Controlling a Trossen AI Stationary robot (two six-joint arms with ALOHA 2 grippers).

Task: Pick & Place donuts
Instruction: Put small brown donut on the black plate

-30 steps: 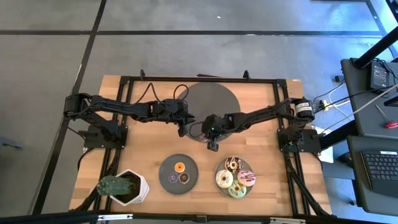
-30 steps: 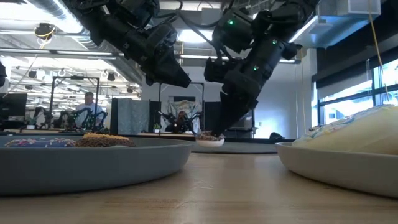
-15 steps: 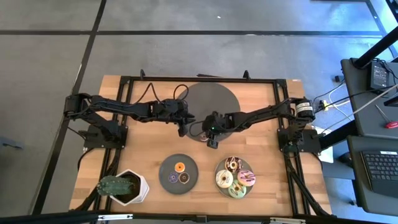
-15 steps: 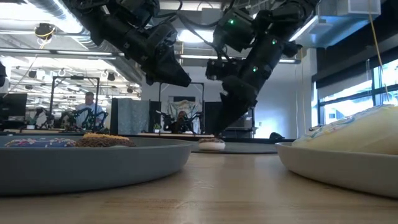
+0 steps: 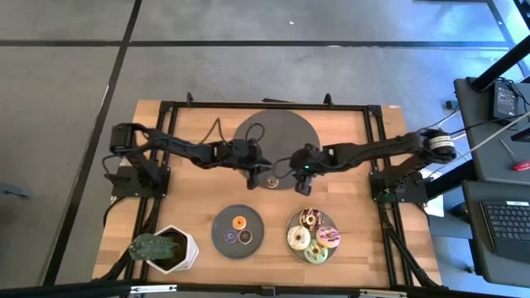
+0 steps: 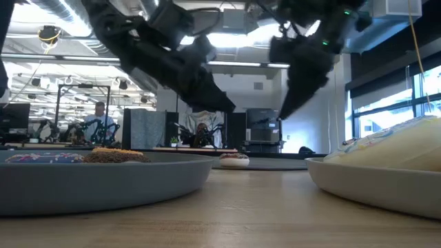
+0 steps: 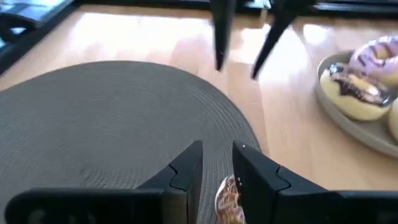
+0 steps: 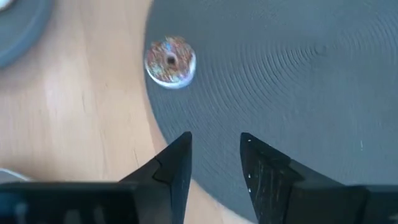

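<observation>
A sprinkled donut (image 5: 271, 180) (image 8: 170, 61) lies flat on the near edge of the round grey mat (image 5: 273, 132). My right gripper (image 5: 300, 184) (image 8: 214, 155) hangs open to the donut's right, above the table, with nothing between its fingers. My left gripper (image 5: 259, 171) (image 7: 217, 165) hovers open over the mat just left of the donut (image 7: 229, 196). In the low view the left gripper stands well above the donut (image 6: 234, 160). Three larger donuts and a green one lie on the right plate (image 5: 312, 236). Three mini donuts lie on the left plate (image 5: 238, 229).
A potted cactus (image 5: 161, 248) stands at the table's near left corner. The two grey plates sit along the near edge. A black frame (image 5: 265, 105) runs around the table top. Bare wood shows between the mat and the plates.
My right gripper has let go of the sprinkled donut, which now rests on the mat's near edge. It has then risen and drawn back toward the table's right edge. My left gripper has moved toward the right, closer to the donut.
</observation>
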